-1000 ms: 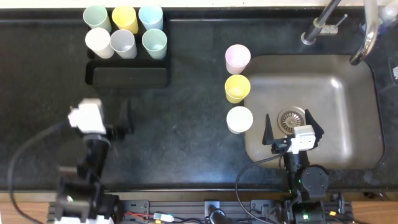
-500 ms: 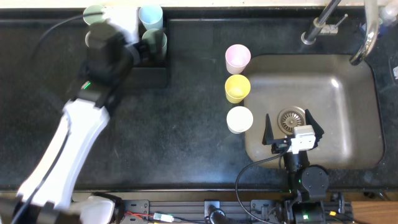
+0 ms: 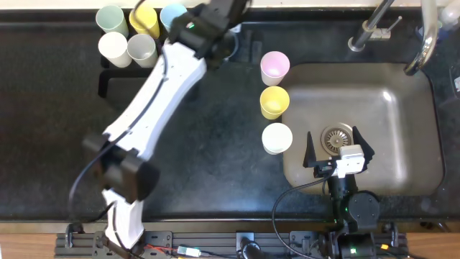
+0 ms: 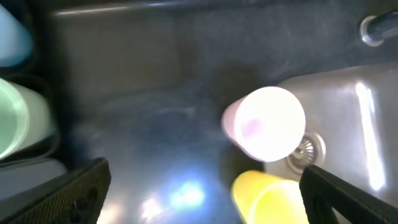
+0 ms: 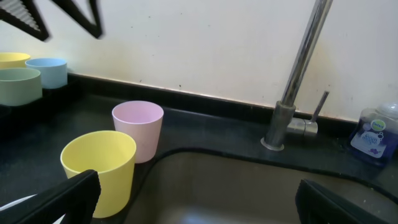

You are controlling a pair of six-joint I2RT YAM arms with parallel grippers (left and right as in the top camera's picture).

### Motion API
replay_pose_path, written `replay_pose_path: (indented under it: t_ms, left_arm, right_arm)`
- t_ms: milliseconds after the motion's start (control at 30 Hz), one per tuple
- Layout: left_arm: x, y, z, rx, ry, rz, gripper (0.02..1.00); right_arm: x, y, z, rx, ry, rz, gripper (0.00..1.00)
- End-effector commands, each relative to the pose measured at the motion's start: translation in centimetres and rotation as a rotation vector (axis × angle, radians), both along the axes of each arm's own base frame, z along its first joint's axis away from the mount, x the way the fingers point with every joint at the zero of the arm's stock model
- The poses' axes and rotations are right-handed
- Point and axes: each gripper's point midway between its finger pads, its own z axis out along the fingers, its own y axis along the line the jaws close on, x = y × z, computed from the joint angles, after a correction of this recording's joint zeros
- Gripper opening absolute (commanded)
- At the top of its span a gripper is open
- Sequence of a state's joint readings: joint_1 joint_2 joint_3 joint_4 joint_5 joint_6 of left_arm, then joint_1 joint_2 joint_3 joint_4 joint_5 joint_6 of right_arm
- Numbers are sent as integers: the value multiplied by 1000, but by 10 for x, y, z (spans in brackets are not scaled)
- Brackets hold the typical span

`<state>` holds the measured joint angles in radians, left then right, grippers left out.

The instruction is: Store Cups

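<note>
Three loose cups stand in a row on the dark counter left of the sink: pink [image 3: 274, 66], yellow [image 3: 274, 101] and white [image 3: 277, 137]. My left gripper [image 3: 241, 46] is stretched out to the counter's back, open and holding nothing, just left of the pink cup. In its wrist view the pink cup [image 4: 267, 122] and the yellow cup [image 4: 266, 196] lie ahead between the spread fingers [image 4: 62, 194]. My right gripper [image 3: 338, 148] hangs open over the sink near the drain. Its view shows the pink cup [image 5: 138, 128] and the yellow cup [image 5: 99, 169].
A black rack [image 3: 147, 88] at the back left holds several cups, among them pale green [image 3: 111, 19], yellow [image 3: 143, 20], white [image 3: 113, 47] and grey [image 3: 141, 50]. The sink basin [image 3: 402, 115], the tap [image 5: 300, 74] and a soap bottle [image 5: 373, 134] lie to the right.
The left arm swung from the counter's front left up past the rack and then right, ending beside the pink cup. The right arm and all cups stayed put.
</note>
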<state>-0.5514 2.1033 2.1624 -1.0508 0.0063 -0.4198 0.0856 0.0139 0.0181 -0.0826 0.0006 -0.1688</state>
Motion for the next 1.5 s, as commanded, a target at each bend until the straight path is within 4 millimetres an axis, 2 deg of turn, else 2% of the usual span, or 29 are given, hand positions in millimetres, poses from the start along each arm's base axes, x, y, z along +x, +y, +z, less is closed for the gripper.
replay_pose_path:
  t_ms: [33,200,367,600,633,733,900,1133,1200,1267,1333,1400,1500]
  left_arm:
    - [6,-31,-13,-18,43,31,1000]
    - [10,-49,-47,3,114,50,1000]
    - [14,-53,-79,28,156,83,963]
    - [21,-51,-100,66,156,100,838]
    - [22,-51,-104,67,158,100,798]
    - [24,-52,-106,68,153,101,549]
    - [26,-53,-100,64,135,91,34]
    - [25,-54,-99,62,138,76,34]
    - [25,-52,-92,66,127,66,34]
    - [25,-44,-74,76,96,72,31]
    - [25,-27,-41,103,28,102,31]
    - [23,-1,-3,135,-47,155,34]
    - [17,50,54,151,-142,233,34]
  right_arm:
    - [0,0,-3,0,-2,-1,998]
    - [0,0,-3,0,-2,-1,996]
    - [0,0,-3,0,-2,-1,996]
    - [0,0,-3,0,-2,-1,996]
    - [0,0,-3,0,-2,-1,998]
    - [0,0,-3,0,-2,-1,998]
    - [0,0,-3,0,-2,-1,996]
    - [0,0,-3,0,-2,-1,996]
    - [0,0,-3,0,-2,-1,996]
    - [0,0,-3,0,-2,-1,996]
    - [0,0,-3,0,-2,-1,998]
    - [0,0,-3,0,-2,-1,998]
    - [0,0,-3,0,-2,-1,998]
